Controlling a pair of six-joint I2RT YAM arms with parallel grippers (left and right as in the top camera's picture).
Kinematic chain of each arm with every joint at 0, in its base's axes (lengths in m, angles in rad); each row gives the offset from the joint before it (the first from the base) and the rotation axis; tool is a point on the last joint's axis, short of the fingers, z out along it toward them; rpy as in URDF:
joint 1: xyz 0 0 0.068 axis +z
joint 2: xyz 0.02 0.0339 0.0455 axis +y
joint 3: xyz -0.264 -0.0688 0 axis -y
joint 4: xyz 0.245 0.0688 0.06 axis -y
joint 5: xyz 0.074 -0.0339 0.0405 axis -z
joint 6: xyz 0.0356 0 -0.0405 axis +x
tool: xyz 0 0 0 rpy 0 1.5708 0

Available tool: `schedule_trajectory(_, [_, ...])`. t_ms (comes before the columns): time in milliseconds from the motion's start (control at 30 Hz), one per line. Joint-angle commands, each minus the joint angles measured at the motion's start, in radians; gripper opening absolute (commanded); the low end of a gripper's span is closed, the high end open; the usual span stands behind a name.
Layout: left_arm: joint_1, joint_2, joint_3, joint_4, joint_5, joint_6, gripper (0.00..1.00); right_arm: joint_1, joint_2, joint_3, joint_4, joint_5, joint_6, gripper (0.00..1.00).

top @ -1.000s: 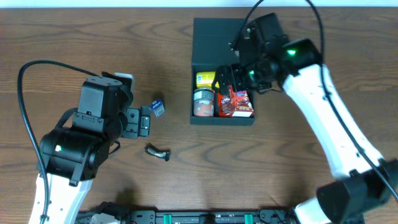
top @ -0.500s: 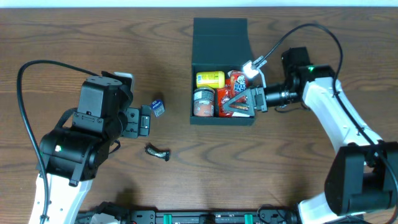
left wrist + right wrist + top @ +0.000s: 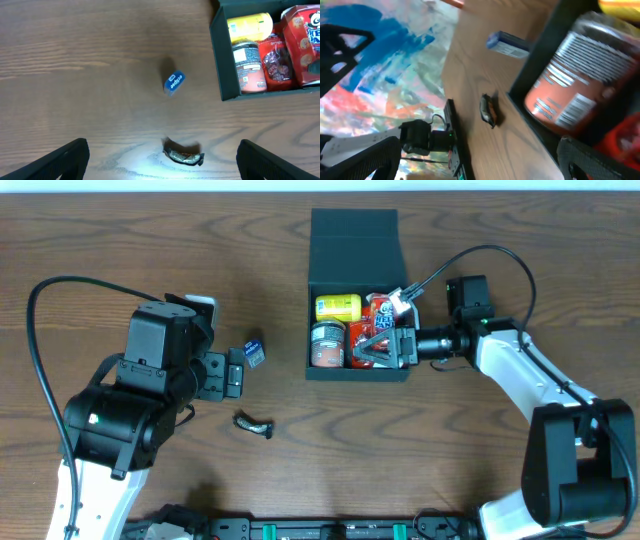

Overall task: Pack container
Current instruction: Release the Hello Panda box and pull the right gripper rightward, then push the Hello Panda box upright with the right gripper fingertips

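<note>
Both sets of jaws are spread wide, nothing gripped
Container [image 3: 355, 242] is set far-centre, lid back; its right contents are partly hidden by the right gripper [image 3: 384, 350]; left gripper [image 3: 222, 376] is seen well apart, over the table [image 3: 450, 465]

Blue packet [image 3: 174, 82] near packed container [image 3: 220, 65]

Left arm [image 3: 150, 385]: bulky black housings above a white lower link, one small green indicator light [image 3: 95, 419] on the black shell, and a black cable [image 3: 70, 279] running in a wide loop. Right arm [image 3: 520, 370]: smooth white links with black joints and a thin black cable [image 3: 485, 247] arching over it. The fingers [image 3: 65, 157] of both arms are matte black, blunt-ended wedges.
</note>
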Motion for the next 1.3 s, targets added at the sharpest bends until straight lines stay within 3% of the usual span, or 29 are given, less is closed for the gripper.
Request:
schedule_trajectory(0, [0.005,-0.006,0.000,0.000,0.006,-0.001,0.95,0.008,0.003,-0.031,0.020,0.062,0.061,0.99])
schedule_trajectory(267, [0.005,-0.006,0.000,0.000,0.006,-0.001,0.95,0.008,0.058,-0.042,0.092,0.113,0.125,0.99])
schedule_trajectory(800, [0.005,-0.006,0.000,-0.013,0.006,0.000,0.95,-0.015,-0.047,0.123,0.222,-0.108,0.296,0.99])
schedule_trajectory(1267, [0.005,-0.006,0.000,-0.004,0.007,0.000,0.95,-0.030,0.192,0.123,0.456,-0.108,0.428,0.99])
